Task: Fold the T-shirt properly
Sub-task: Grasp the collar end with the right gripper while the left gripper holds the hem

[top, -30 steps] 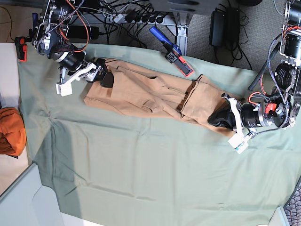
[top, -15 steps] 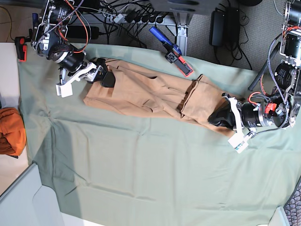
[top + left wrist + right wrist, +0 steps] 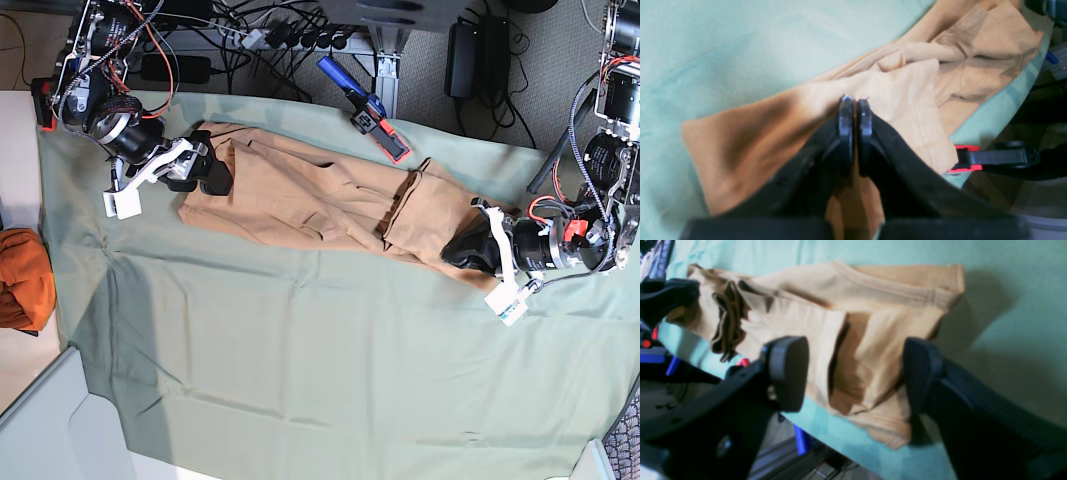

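Note:
The tan T-shirt [image 3: 320, 195] lies as a long folded strip on the green sheet, running from upper left to right in the base view. My left gripper [image 3: 458, 250] is shut on the shirt's right end. In the left wrist view the jaws [image 3: 855, 103] are closed together with tan fabric [image 3: 900, 90] pinched between them. My right gripper [image 3: 200, 172] is open over the shirt's left end. In the right wrist view its two pads [image 3: 788, 373] straddle folded fabric [image 3: 857, 350] without touching it.
A sage-green sheet [image 3: 300, 350] covers the table. A vivid orange bunched cloth [image 3: 20, 280] sits at the left edge. A blue and red clamp [image 3: 372, 118] holds the sheet's back edge, and a red one [image 3: 42, 100] the back-left corner. A grey bin [image 3: 45, 430] stands at the bottom left.
My right gripper has moved left along the shirt toward its left edge. The left gripper and the shirt's right end have not moved.

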